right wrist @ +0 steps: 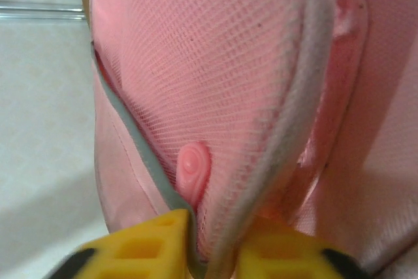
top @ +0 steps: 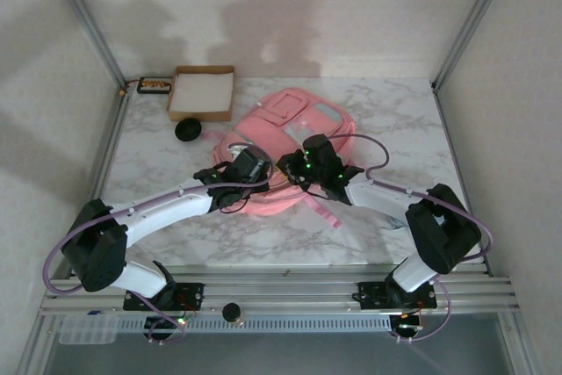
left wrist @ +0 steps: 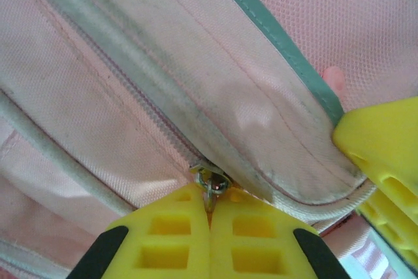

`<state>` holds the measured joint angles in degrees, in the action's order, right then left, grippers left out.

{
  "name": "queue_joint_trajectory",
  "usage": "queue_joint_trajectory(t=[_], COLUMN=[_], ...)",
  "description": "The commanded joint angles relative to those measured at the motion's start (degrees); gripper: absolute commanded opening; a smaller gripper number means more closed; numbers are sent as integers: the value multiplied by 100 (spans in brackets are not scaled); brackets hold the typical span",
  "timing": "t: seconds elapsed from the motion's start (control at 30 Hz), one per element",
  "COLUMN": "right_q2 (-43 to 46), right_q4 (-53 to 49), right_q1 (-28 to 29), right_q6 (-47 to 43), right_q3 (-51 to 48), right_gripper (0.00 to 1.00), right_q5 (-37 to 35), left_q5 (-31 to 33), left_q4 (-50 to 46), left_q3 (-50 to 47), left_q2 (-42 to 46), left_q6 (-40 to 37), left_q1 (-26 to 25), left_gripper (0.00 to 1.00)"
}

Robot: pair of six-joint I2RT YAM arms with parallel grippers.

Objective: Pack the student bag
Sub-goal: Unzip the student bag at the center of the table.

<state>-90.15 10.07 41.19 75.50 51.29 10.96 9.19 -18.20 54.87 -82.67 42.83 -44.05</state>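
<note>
The student bag [top: 294, 120] lies flat in the middle of the marble table, pink with grey-white panels. My left gripper [top: 260, 170] rests on its near left edge, and the left wrist view has this gripper [left wrist: 210, 206] shut on the metal zipper pull [left wrist: 211, 183] at the end of a zip line. My right gripper [top: 297, 167] sits on the bag's near edge just right of the left one. Seen from the right wrist, that gripper [right wrist: 212, 256] is closing on a fold of pink mesh fabric [right wrist: 215, 96] with grey piping. One right yellow finger [left wrist: 385, 148] shows beside the zip.
A brown cardboard box [top: 202, 91] with a white inside stands at the back left, a small black tray [top: 154, 86] beside it. A round black object [top: 188, 130] lies left of the bag. Aluminium frame posts [top: 88, 19] rise at the back corners.
</note>
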Motion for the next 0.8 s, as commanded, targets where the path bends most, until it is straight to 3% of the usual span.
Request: queue_joint_trajectory(t=[0.0,0.07,0.2,0.37,0.5,0.77], right_q2=[15,144,518,925,1088,1173], right_q4=[63,-87,-343,-632,-987,-2120], right_q1=[22,-18,-111,-616,-1072,-2610], right_q6=[-152,-279,-564,-955,-1522,-3141], right_q3=[183,142,7,-299,-305,163], right_gripper=[8,0,0,0,0,0], right_q5=[-543,-559,-589,-238,324,1766], left_q5=[275,531,937,1425,1434,1094], left_q4=[-97,-369,-840,-1117,-1000,-477], left_q3=[245,319,357,360,236,199], left_q2=[-1,-29,-96,8,75,-63], left_q6=[-122,-106,33,142,83,-489], left_q1=[-15,-7,100,235,459,600], left_gripper=[0,0,0,0,0,0])
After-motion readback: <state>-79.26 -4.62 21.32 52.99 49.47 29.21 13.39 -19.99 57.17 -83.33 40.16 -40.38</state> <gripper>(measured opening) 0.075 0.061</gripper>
